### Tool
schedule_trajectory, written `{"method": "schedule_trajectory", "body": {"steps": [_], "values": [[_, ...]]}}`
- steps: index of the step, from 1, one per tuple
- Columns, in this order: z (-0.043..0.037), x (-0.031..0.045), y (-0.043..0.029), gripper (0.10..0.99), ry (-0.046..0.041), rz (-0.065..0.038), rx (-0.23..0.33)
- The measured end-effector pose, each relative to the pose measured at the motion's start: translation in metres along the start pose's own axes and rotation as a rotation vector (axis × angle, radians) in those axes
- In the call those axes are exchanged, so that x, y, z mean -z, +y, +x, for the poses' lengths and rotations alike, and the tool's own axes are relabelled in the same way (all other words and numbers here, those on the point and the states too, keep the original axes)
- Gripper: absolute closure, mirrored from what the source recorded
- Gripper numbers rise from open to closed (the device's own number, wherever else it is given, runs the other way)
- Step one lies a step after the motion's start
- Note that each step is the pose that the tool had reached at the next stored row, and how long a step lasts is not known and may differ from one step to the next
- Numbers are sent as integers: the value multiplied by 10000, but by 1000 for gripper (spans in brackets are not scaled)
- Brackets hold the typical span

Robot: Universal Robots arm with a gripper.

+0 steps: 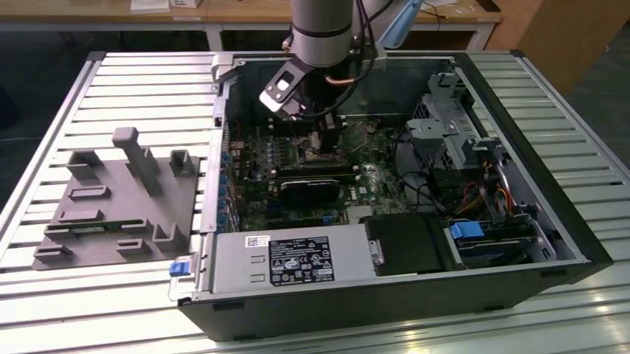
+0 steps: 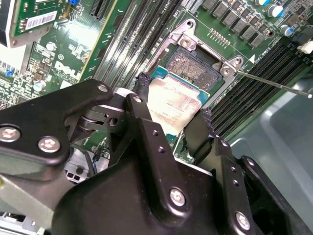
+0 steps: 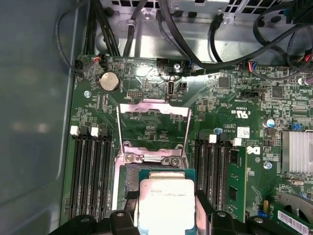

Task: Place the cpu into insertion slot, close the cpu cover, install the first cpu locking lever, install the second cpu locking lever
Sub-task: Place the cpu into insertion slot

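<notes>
My gripper (image 2: 173, 100) is shut on the cpu (image 2: 172, 104), a small square chip with a pale metal top, held by two opposite edges between the black fingers (image 2: 141, 105). It hangs tilted just above the insertion slot (image 2: 194, 62), whose dark contact field shows beyond the chip's edge. In the first wrist view the cpu (image 3: 166, 203) sits between the fingertips of the gripper (image 3: 166, 205), and the cpu cover (image 3: 154, 108) is swung open, lying back on the board past the slot (image 3: 132, 177). A thin locking lever (image 2: 274, 83) sticks out sideways. In the exterior view the gripper (image 1: 320, 144) reaches down into the open computer case.
Memory slots (image 3: 90, 171) flank the socket on both sides. Black cables (image 3: 161, 29) run along the board's far edge. The grey power-supply box (image 1: 285, 262), a black block (image 1: 310, 188) and the drive cage (image 1: 453, 125) crowd the case. A grey fixture (image 1: 118, 199) lies on the table at the exterior view's left.
</notes>
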State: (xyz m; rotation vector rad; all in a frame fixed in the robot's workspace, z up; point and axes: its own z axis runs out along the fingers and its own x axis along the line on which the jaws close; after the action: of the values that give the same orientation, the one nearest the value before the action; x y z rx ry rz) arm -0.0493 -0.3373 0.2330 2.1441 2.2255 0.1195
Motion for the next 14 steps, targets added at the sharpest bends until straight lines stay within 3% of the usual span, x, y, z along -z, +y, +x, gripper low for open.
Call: {"method": "schedule_trajectory", "body": {"steps": [14], "values": [[74,-60,-30,545,0,0,0]]}}
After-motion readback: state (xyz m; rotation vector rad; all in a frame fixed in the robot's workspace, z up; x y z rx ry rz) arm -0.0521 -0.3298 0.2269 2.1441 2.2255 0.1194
